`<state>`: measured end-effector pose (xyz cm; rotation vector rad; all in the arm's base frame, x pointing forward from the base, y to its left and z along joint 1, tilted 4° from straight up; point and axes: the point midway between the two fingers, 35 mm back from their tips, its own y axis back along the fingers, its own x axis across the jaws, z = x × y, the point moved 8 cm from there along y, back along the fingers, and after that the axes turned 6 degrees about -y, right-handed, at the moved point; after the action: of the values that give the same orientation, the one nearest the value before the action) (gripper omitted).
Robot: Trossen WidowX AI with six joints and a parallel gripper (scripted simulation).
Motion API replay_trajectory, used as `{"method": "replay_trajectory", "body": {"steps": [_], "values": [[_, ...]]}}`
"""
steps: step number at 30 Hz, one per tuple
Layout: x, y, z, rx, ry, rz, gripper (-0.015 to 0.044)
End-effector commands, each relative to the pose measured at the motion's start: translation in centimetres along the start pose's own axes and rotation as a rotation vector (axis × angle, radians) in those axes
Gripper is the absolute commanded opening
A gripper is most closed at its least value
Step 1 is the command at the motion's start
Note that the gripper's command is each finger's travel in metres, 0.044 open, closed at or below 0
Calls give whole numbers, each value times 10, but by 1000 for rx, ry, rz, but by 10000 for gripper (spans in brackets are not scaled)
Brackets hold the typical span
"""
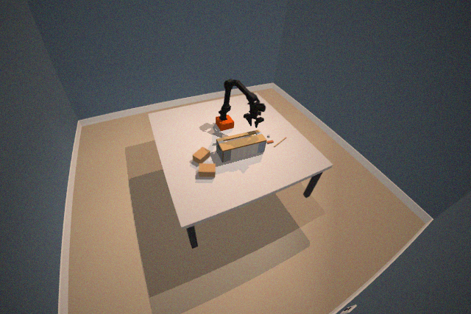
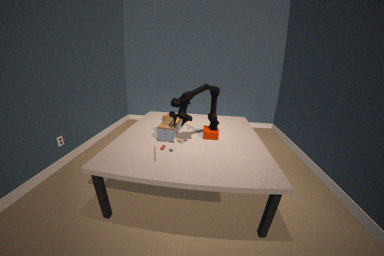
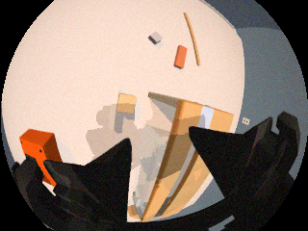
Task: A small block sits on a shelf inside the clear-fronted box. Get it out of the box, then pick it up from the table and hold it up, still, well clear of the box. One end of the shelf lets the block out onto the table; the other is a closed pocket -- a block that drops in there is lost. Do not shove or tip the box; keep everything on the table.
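My pincer (image 1: 254, 120) stands partly open and holds nothing, hanging above the long rectangular box (image 1: 241, 146) with its tan top panel and grey walls. The block (image 3: 181, 57), a small flat-faced tan cube, lies on the matte pale tabletop (image 1: 243, 189) beside the box, apart from my pincer.
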<state>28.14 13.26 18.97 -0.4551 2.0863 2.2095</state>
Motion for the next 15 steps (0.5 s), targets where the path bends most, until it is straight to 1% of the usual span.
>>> {"method": "replay_trajectory", "body": {"steps": [1, 7, 15], "values": [[12, 16, 13, 105, 913, -90, 285], [15, 17, 17, 143, 1215, -87, 285], [15, 17, 17, 144, 1220, -87, 285]]}}
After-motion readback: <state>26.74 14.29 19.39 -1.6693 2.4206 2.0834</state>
